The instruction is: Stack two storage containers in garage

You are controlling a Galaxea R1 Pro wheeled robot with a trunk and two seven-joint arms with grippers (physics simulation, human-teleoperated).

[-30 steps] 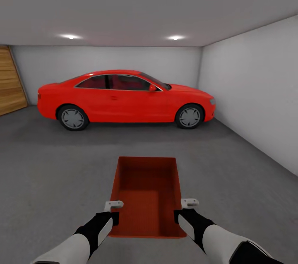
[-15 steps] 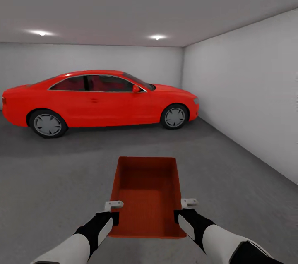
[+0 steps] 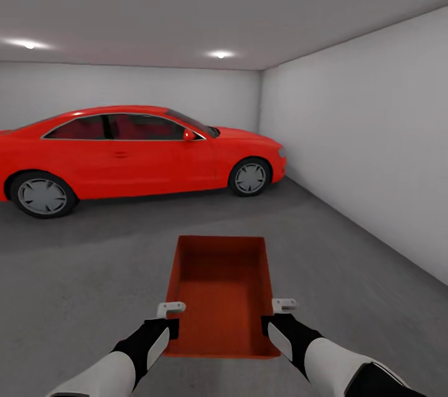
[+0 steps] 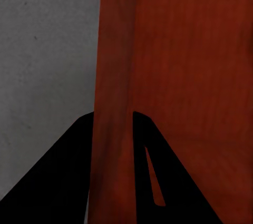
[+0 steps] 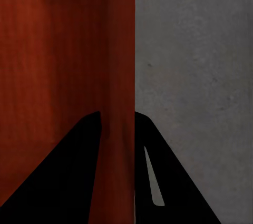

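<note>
Item: 1 orange-red bin [image 3: 221,294], carried level and clear of the garage floor [image 3: 348,241].
Left hand [image 3: 169,317]: clamped on the bin's left wall [image 4: 113,103], 1 finger either side.
Right hand [image 3: 277,316]: clamped on the right wall [image 5: 118,76] likewise.
Surroundings: red car [image 3: 130,154] ahead to the left; pale wall [image 3: 373,148] to the right.
Step, as judged: transport of 1 bin; no second bin in sight.
Next move calls for: an open patch of floor, a level lowering, then both grips released together.
</note>
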